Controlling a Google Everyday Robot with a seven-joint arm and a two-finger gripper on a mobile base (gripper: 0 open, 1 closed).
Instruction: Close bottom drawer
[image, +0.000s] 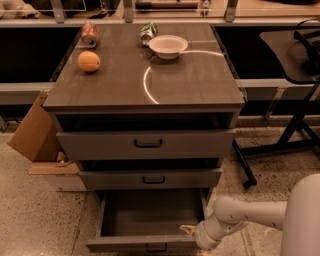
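Bottom drawer (149, 216) pulled wide open, gripper (190, 231) low at its front right corner, its grip impossible to tell

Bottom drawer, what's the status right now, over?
End effector low, at front right corner of bottom drawer. Drawer wide open, not yet closed. Nothing seen blocking it.

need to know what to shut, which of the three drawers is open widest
The bottom drawer: pulled far out, grey inside showing, while the middle drawer and top drawer are barely out. The gripper is at its front right corner.
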